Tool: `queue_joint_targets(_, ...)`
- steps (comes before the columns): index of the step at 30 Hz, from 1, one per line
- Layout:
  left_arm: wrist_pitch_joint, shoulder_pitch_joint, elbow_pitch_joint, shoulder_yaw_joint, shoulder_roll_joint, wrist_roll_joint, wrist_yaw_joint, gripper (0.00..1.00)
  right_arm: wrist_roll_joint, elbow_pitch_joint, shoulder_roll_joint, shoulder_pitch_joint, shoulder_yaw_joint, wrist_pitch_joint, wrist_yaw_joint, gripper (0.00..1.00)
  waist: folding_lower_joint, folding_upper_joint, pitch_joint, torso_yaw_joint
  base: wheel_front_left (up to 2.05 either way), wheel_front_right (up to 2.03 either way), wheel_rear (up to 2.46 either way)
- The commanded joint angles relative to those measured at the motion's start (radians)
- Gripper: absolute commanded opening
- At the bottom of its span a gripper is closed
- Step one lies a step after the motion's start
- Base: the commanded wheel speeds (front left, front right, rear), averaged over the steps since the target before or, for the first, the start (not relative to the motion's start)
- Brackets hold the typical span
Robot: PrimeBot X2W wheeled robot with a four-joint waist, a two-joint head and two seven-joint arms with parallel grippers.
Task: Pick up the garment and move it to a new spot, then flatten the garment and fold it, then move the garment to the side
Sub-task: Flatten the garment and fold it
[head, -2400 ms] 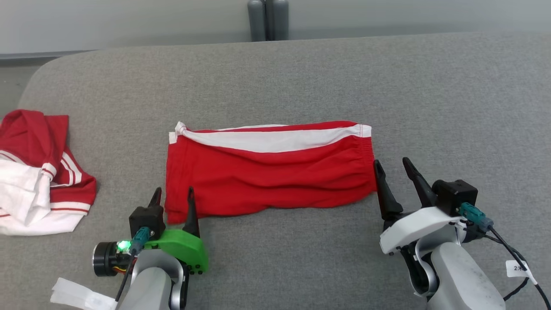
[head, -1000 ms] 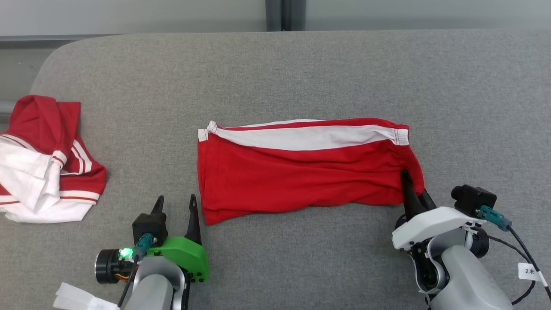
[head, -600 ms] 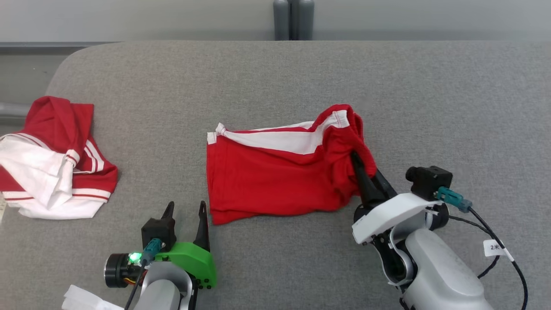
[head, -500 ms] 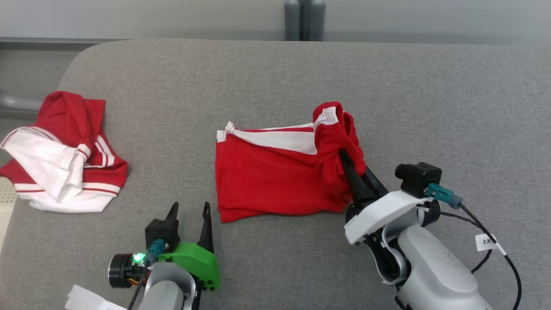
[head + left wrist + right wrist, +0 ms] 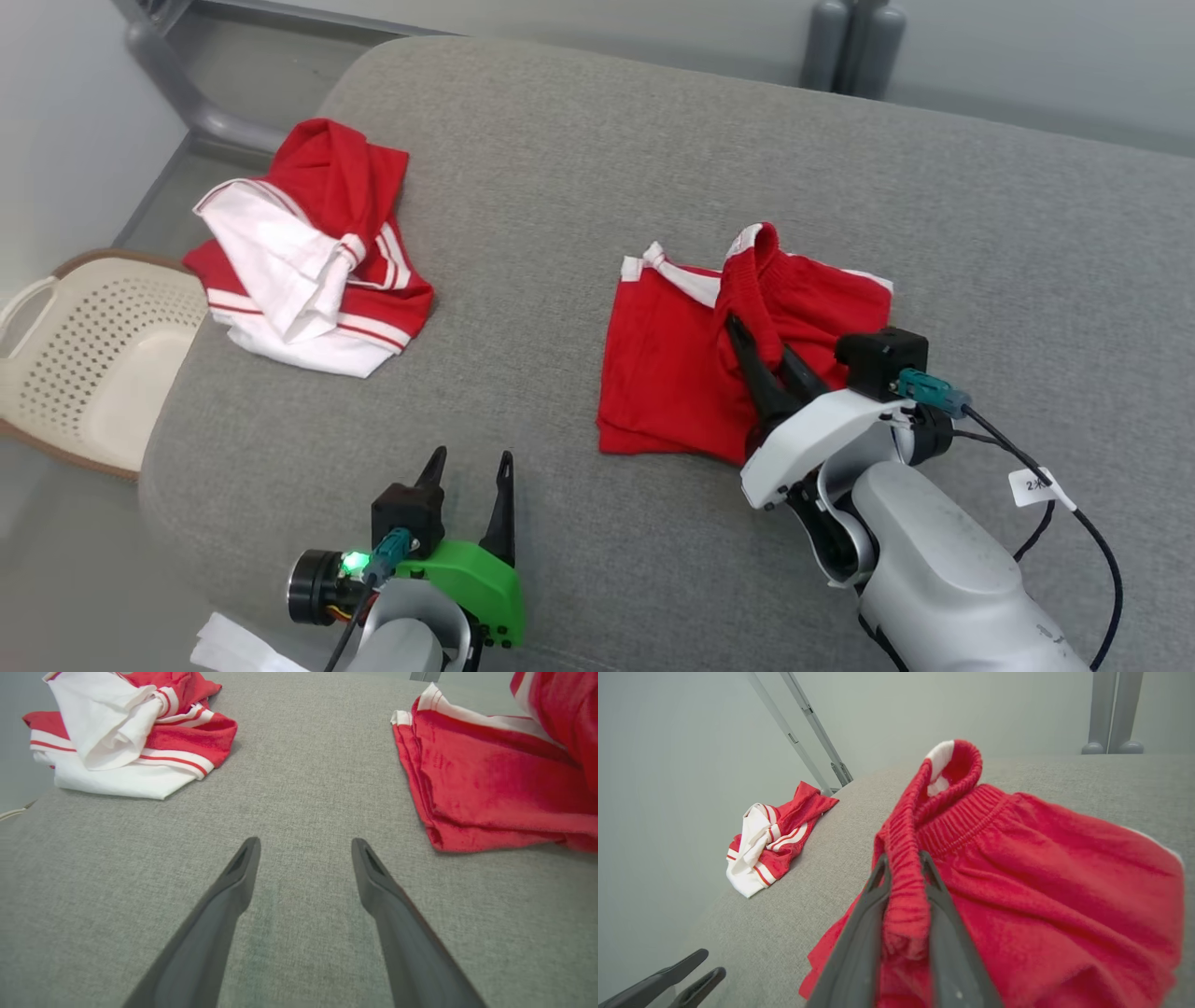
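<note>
One cable tag begins "2"; right hand nips the garment waistband, left hand gapes empty

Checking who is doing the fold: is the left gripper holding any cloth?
No: the left gripper is open over the bare cushion, apart from the red shorts.

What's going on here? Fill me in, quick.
The robot is folding a pair of red shorts on a grey cushioned surface. Its right pincer is shut on the elastic waistband, holding that end raised and doubled over the rest, which lies flat. The left pincer is open and holds nothing, near the front edge and apart from the shorts. A red and white garment lies crumpled to the left, with a pale basket past the edge.
</note>
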Motion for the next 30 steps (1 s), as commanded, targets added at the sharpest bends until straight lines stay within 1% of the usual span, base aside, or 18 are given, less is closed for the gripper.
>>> queue_joint_targets(1,0.0,0.008,-0.006,-0.01,0.002,-0.007,0.007,1.0,-0.008,0.005,0.0,-0.018,-0.003,-0.001,0.0,0.8,0.0,0.0,0.025,0.087,0.0,0.0,0.0)
queue_joint_targets(2,0.0,0.006,-0.007,-0.015,0.002,-0.009,0.009,1.0,-0.008,0.006,0.001,-0.023,0.001,-0.001,0.0,1.0,0.0,0.0,0.027,0.096,0.0,0.0,0.0)
queue_joint_targets(7,0.0,0.0,-0.011,-0.029,0.002,-0.016,0.018,1.0,0.014,-0.012,0.003,-0.031,0.011,-0.001,0.0,1.0,0.0,0.0,0.032,0.111,0.0,0.0,0.0)
queue_joint_targets(11,0.0,-0.006,-0.021,-0.02,0.002,-0.005,0.027,1.0,-0.008,-0.036,0.002,-0.015,-0.024,-0.001,0.0,1.0,0.0,0.0,0.029,0.088,0.0,0.0,0.0)
queue_joint_targets(15,0.0,-0.01,-0.035,-0.005,0.002,0.014,0.025,1.0,-0.077,-0.059,0.001,0.02,-0.119,-0.001,0.0,1.0,0.0,0.0,0.022,0.045,0.0,0.0,0.0)
queue_joint_targets(20,0.0,-0.014,-0.063,0.02,0.003,0.042,0.025,1.0,-0.206,-0.109,0.003,0.08,-0.271,-0.001,0.0,1.0,0.0,0.0,0.01,-0.014,0.0,0.0,0.0)
queue_joint_targets(24,0.0,-0.006,-0.081,0.041,0.003,0.062,0.021,1.0,-0.301,-0.152,0.004,0.137,-0.365,-0.001,0.0,1.0,0.0,0.0,0.0,-0.059,0.0,0.0,0.0)
queue_joint_targets(30,0.0,0.019,-0.097,0.072,0.003,0.095,0.018,1.0,-0.352,-0.192,0.005,0.215,-0.466,-0.001,0.0,1.0,0.0,0.0,-0.02,-0.116,0.0,0.0,0.0)
